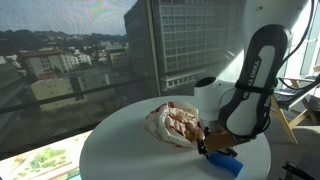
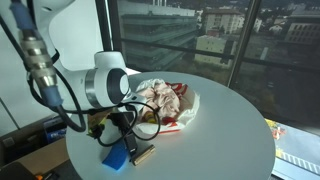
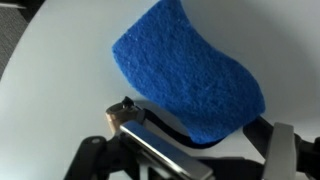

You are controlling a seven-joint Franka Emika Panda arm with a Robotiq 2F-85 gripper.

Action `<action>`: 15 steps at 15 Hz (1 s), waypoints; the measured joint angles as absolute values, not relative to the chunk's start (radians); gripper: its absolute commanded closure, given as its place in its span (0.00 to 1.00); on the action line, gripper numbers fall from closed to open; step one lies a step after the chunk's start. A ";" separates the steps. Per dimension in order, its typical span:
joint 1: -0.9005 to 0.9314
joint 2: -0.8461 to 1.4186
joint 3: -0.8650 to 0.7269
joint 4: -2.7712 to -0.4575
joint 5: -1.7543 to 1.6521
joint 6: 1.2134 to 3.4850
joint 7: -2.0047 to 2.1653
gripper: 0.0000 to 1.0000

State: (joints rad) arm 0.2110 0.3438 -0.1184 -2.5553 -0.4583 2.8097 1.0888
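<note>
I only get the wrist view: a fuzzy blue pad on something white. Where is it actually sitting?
Observer: The blue sponge pad lies near the edge of a round white table.
Operator: Is anything else on there?
Observer: Yes, a crumpled white-and-red bundle, cloth or wrapping, sits nearer the table's middle, just beyond the fingers.
Operator: And what's around the table?
Observer: Tall glass windows right beside it, with city buildings outside.
</note>
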 measured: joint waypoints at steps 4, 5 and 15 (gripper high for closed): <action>0.228 0.363 -0.134 -2.562 -0.454 2.851 1.083 0.00; 0.231 0.366 -0.137 -2.563 -0.447 2.856 1.079 0.00; 0.269 0.350 -0.146 -2.591 -0.397 2.899 1.003 0.00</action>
